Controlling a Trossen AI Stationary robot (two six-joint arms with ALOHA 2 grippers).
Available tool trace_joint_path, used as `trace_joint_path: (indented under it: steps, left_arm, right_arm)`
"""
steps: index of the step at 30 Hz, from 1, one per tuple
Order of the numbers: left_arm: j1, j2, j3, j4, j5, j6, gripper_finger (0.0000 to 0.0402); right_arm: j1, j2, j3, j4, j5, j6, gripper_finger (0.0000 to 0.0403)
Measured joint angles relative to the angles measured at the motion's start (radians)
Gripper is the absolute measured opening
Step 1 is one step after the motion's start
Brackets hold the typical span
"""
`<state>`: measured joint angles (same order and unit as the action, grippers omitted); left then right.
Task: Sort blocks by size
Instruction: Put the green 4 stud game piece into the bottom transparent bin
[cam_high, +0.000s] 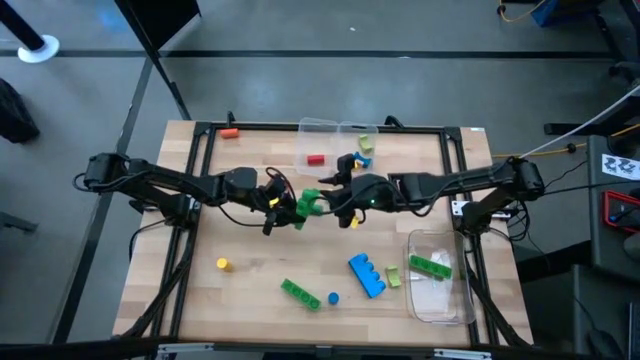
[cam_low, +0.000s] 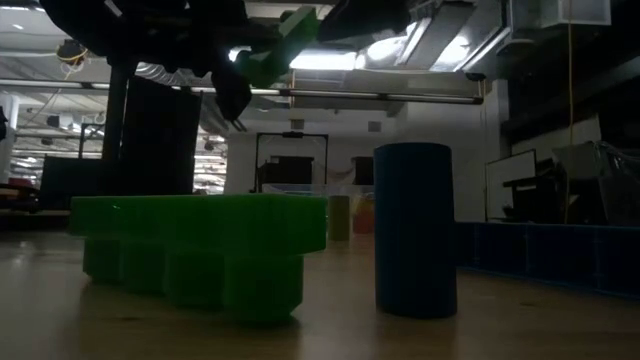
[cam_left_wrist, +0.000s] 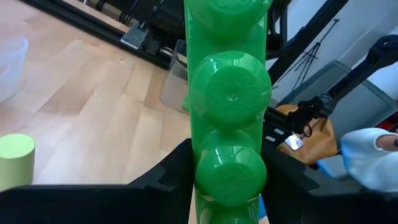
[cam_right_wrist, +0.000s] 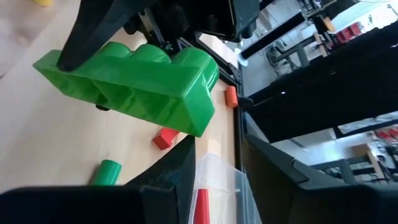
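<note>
light wooden table (cam_high: 250, 310) on a dark frame, grey floor around. left end effector (cam_high: 283, 205) clamped on a green studded brick (cam_high: 308, 203) held mid-air; right end effector (cam_high: 338, 200) close to its far end, not gripping it. two clear containers (cam_high: 440, 290) beyond the right end effector, their contents hard to count.

Your two dark arms reach in from opposite sides and meet above the middle of the table, raised off its surface. Your left gripper (cam_high: 285, 205) has its fingers clamped on the sides of a green brick (cam_high: 307, 203). Your right gripper (cam_high: 333, 198) is empty, close to the same brick's other end.
</note>
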<state>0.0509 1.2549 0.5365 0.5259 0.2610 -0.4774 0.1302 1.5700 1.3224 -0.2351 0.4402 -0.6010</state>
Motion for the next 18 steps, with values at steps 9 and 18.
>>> trace_joint_path:
  steps: [9,18]
  left_arm:
    - [0.000,0.000,0.000,0.044,-0.006,0.010,0.0131]
    - [0.000,0.000,0.000,0.049,-0.006,0.010,0.0131]
  right_arm:
    - [0.058,0.000,0.000,0.003,0.094,-0.001,0.0133]
    - [0.087,0.000,0.000,0.017,0.179,-0.028,0.0133]
